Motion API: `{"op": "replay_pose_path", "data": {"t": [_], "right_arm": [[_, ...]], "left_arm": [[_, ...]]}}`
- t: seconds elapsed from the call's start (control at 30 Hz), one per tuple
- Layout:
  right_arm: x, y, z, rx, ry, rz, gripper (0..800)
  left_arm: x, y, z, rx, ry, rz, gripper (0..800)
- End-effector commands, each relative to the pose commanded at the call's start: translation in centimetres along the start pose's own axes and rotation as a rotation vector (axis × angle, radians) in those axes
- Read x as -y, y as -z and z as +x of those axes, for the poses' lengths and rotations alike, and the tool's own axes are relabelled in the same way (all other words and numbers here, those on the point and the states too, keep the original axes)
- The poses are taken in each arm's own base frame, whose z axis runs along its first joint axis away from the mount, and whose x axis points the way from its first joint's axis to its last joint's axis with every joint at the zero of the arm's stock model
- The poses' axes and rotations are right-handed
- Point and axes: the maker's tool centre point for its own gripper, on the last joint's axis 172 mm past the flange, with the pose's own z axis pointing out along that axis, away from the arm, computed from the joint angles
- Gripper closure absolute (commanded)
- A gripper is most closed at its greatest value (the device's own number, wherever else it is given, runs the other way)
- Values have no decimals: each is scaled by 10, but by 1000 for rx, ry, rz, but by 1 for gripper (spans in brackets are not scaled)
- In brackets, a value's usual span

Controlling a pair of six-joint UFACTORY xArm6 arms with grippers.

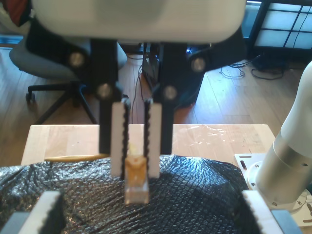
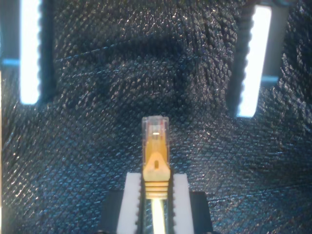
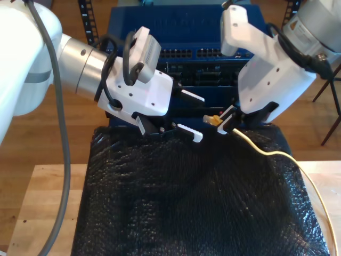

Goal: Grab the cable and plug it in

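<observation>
Item: thin pale yellow-cream network cable [image 3: 266, 152] ending in a small yellowish clear plastic plug [image 3: 213, 120].

- Position: the plug is held off the surface, over the far part of the sheet and right of centre in the exterior view. From it the cable trails toward the exterior view's right, arches over the sheet's right edge and runs on to the near right corner of that view.
- Holder: my second gripper [image 3: 226, 120] is closed on the ribbed amber boot just behind the plug. Its white pads [image 2: 130, 195] press on either side. The clear tip points away from it.
- Facing part: my first gripper [image 3: 198, 117] has its jaws spread wide, with nothing between them. Its ridged white fingers [image 1: 44, 209] stand well apart. It faces the plug tip from the exterior view's left, near but not touching.
- Support: a crinkled black bubble-wrap sheet [image 3: 176, 202] is draped over a pale wooden worktop [image 3: 48, 197].
- Background: a blue rack cabinet [image 3: 160, 24] stands at the far side, with rows of network ports [image 3: 186, 53] behind both grippers.
</observation>
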Motion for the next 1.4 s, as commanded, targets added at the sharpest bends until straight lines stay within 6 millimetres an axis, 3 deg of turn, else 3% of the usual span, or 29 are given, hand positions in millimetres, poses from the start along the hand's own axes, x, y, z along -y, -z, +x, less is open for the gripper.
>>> {"op": "replay_pose_path", "data": {"t": [0.4, 1.0, 1.13, 1.23, 1.4], "right_arm": [[3, -7, 13, 3, 11, 20, 796], [2, -3, 16, -1, 15, 12, 796], [0, 1, 19, -5, 6, 2, 796], [-1, 3, 21, -7, 8, -2, 796], [-1, 3, 20, -6, 7, -1, 796]], "left_arm": [[3, 2, -1, 0, -29, 13, 8], [4, 4, -1, 2, -71, 19, 14], [4, 4, -2, 0, -71, 19, 36], [3, 4, -2, 2, -73, 19, 109], [6, 6, -1, 4, -74, 32, 136]]}}
